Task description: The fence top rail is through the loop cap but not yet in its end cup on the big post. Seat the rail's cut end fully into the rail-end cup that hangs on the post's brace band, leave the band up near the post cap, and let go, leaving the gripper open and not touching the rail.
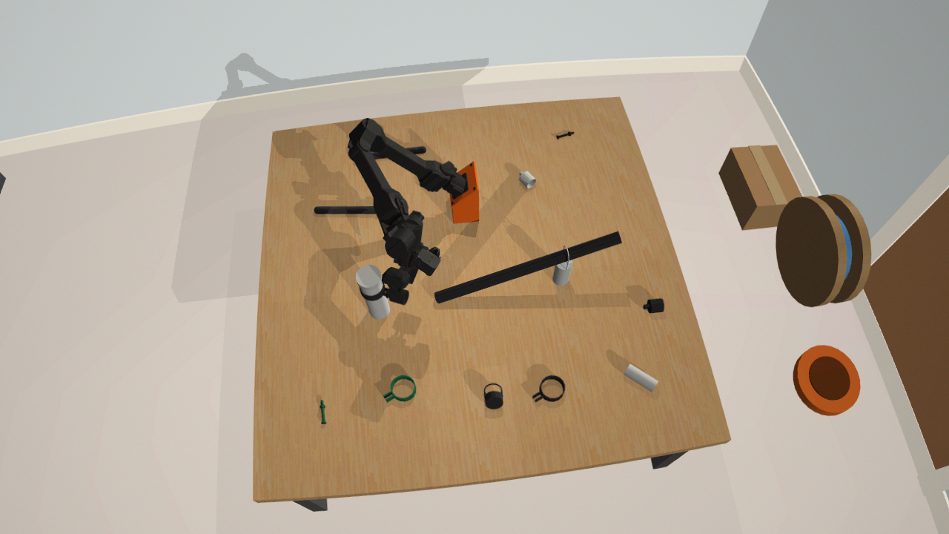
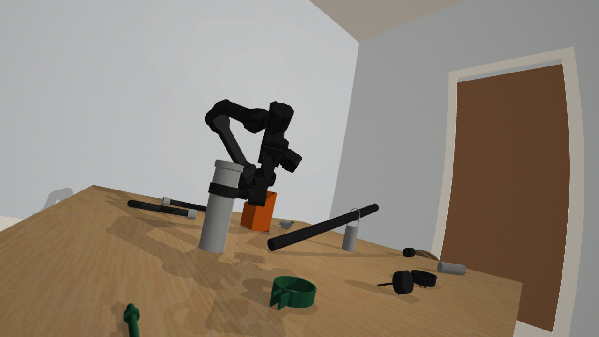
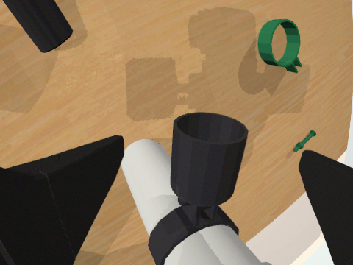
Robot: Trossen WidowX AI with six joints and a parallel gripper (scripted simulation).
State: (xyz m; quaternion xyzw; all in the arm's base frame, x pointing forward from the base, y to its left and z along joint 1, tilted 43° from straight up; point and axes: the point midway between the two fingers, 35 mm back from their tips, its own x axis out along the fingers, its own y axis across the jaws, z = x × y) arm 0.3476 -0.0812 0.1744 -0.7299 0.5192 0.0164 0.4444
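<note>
The black top rail (image 1: 504,276) (image 2: 314,230) (image 3: 40,23) slants through the wire loop on the small grey post (image 1: 562,274) (image 2: 349,239). Its near end is low, at or close to the table, apart from the cup. The black rail-end cup (image 1: 402,297) (image 2: 256,197) (image 3: 207,165) hangs on the brace band (image 1: 371,297) (image 2: 221,189) (image 3: 162,233), high on the big grey post (image 1: 379,310) (image 2: 214,228) (image 3: 143,177). The cup's mouth looks empty in the wrist view. My gripper (image 3: 214,152) is open and empty, close above the cup, its fingers spread either side of it in the wrist view. Contact with the cup cannot be told.
Black rods (image 2: 155,207) lie behind the post, near the orange base mount (image 1: 465,207) (image 2: 257,216). A green band (image 1: 402,388) (image 2: 295,293) (image 3: 265,44) and green bolt (image 1: 322,411) (image 3: 305,140) lie in front. A black loop cap (image 1: 493,400), black band (image 1: 563,391) and grey tube (image 1: 640,377) lie right.
</note>
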